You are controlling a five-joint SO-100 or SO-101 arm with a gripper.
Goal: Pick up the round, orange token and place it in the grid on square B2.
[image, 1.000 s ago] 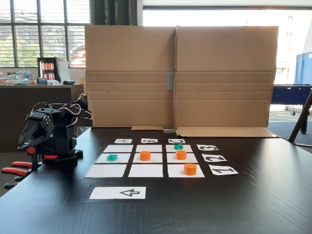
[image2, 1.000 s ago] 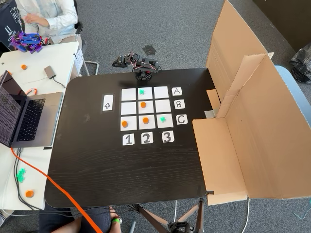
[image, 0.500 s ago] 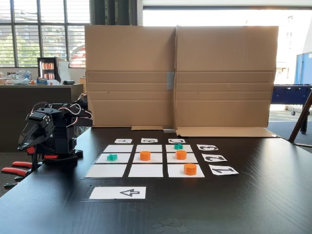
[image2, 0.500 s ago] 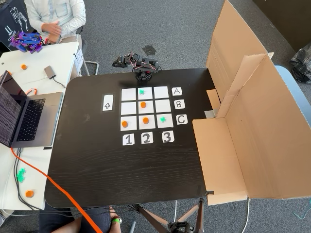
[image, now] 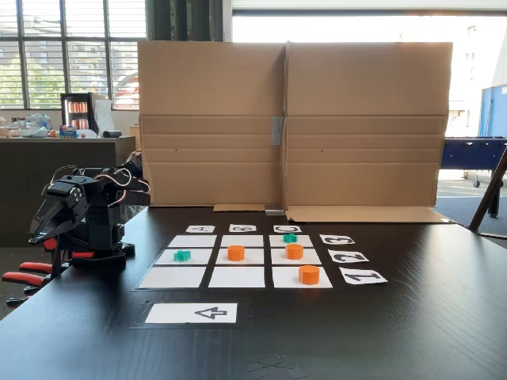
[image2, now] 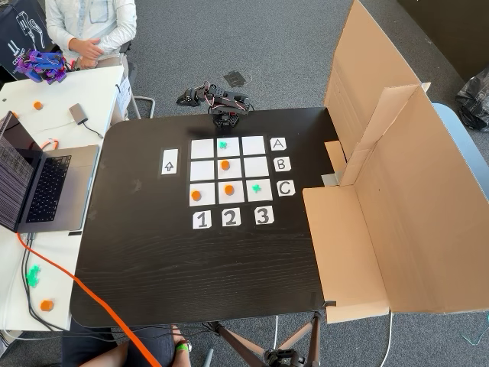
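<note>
Nothing on the grid [image2: 228, 170] has moved; the folded arm's tool [image: 46, 224] state is unclear.

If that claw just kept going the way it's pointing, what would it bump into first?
The claw points down and away from the grid, off the table edge. It would probably meet the red-handled tool below it first, though depth is unclear.

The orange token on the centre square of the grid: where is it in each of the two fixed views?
Fixed view from the table's side: the orange token lies on the centre square, left of another orange token.
Fixed view from above: the same token lies on the middle cell, below a teal token.
Shared landmark: the arrow sheet.
</note>
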